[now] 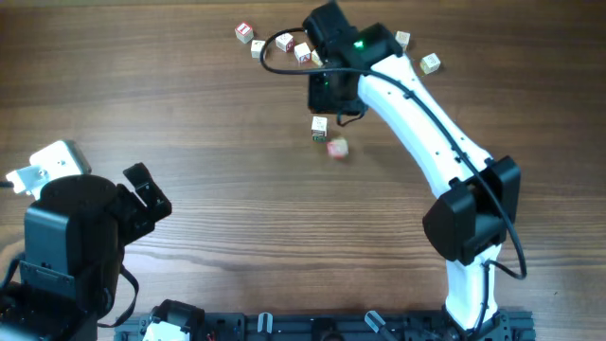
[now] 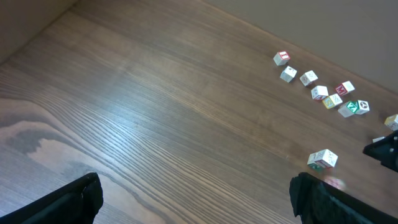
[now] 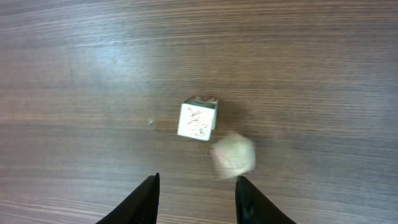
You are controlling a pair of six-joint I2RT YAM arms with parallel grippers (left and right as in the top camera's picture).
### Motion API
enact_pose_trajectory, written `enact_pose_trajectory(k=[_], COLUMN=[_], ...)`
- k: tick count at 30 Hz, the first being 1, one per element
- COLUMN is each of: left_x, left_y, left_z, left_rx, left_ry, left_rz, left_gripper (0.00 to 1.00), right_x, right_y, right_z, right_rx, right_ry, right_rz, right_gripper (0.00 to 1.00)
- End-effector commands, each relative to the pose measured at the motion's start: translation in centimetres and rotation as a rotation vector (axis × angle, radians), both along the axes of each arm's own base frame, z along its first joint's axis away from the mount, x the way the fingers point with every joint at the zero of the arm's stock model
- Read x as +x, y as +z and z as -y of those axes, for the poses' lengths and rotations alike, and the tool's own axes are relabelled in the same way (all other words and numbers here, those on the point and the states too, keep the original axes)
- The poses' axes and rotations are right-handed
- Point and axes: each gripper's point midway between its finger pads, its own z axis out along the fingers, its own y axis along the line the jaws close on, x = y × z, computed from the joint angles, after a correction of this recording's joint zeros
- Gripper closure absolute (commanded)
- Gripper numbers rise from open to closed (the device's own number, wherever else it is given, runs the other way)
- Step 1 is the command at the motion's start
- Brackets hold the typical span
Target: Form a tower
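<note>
The tower is a small pale stack with green print at its base, just below my right gripper. In the right wrist view I look down on its top cube, which carries thin scribbled print. A motion-blurred pale cube with pinkish print lies off the tower to the lower right, beside one fingertip. My right gripper is open, with bare wood between its fingers. The left wrist view shows the tower and the blurred cube. My left gripper is wide open and empty, far left.
Several loose letter cubes lie along the far side: a red-printed one, others near the right wrist, and two further right. The right arm crosses the table's right half. The arm bases stand at the near edge.
</note>
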Motion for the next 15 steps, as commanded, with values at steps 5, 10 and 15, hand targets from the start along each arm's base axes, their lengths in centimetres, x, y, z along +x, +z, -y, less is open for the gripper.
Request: enact_pose_trajectory(k=[5,10,15], left_x=[0.0,0.0,0.0], left_y=[0.2,0.2,0.2], left_z=[-0.4,-0.4,-0.4], left_rx=[0.0,0.001,0.001], left_ry=[0.029,0.03,0.029], left_rz=[0.011,0.011,0.011], left_gripper=[0.0,0.0,0.0], right_x=[0.9,0.2,0.8], right_y=[0.5,-0.1,-0.5], right_z=[0.2,6.3,7.3], right_rx=[0.007,-0.089,-0.109], right_ry=[-0.077,-0.301,-0.19], right_rz=[0.036,-0.063,-0.055], right_gripper=[0.6,0.37,0.2])
